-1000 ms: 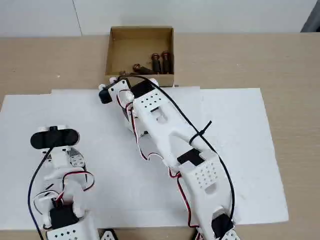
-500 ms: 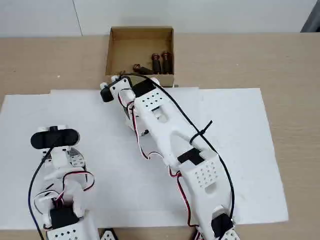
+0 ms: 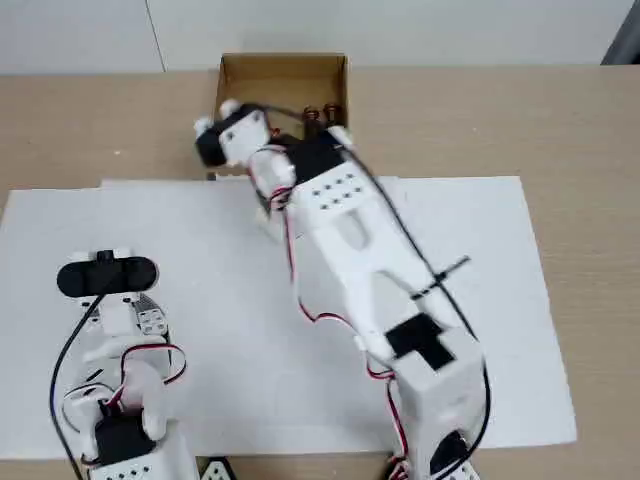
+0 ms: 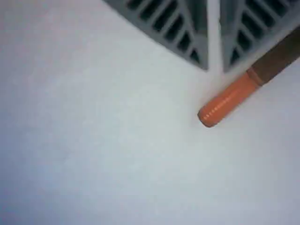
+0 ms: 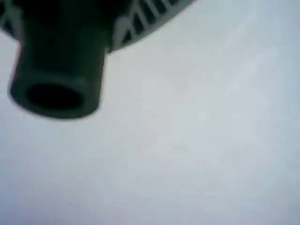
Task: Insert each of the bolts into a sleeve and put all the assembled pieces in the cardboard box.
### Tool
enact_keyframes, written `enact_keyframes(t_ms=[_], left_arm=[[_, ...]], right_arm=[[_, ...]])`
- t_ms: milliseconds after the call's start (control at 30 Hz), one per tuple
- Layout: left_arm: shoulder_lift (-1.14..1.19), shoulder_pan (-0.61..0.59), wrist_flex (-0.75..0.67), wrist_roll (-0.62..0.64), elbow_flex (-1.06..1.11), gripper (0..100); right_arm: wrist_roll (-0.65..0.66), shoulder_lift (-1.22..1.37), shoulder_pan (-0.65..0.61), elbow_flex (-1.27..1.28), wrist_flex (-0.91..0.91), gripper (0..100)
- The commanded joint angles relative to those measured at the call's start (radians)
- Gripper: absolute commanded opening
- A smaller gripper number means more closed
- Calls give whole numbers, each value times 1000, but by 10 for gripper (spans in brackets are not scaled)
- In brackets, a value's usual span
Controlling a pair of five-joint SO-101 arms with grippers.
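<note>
Grey ribbed fingers of the right gripper are clamped on one dark sleeve. Its hollow end juts clear of the tips, probably so that a bolt can be pushed in. Below it lies white paper. Beyond this gripper, in the high view, sits the cardboard box, with two brown pieces visible past the arm; more may be hidden. The left gripper has its fingers nearly together, a sliver apart, gripping nothing. One orange bolt seems to lie on the paper just beside its tips. The bolt's far part is darker brown; whether that is a sleeve I cannot tell.
</note>
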Motion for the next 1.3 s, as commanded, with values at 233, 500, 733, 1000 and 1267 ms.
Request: enact_keyframes(t_ms=[233,500,733,1000,1267], left_arm=[[35,-6,160,-43,-297,9],[419,-9,296,-48,-647,7],[753,-9,427,-61,-920,7],[1080,-9,598,-466,-1098,7],[1359,-201,620,-727,-1251,7]], right_arm=[[12,-311,226,222,10,2],[12,-538,390,512,5,2],[80,-685,532,712,4,3],[138,-819,704,867,-10,3],[175,-938,802,977,-10,4]])
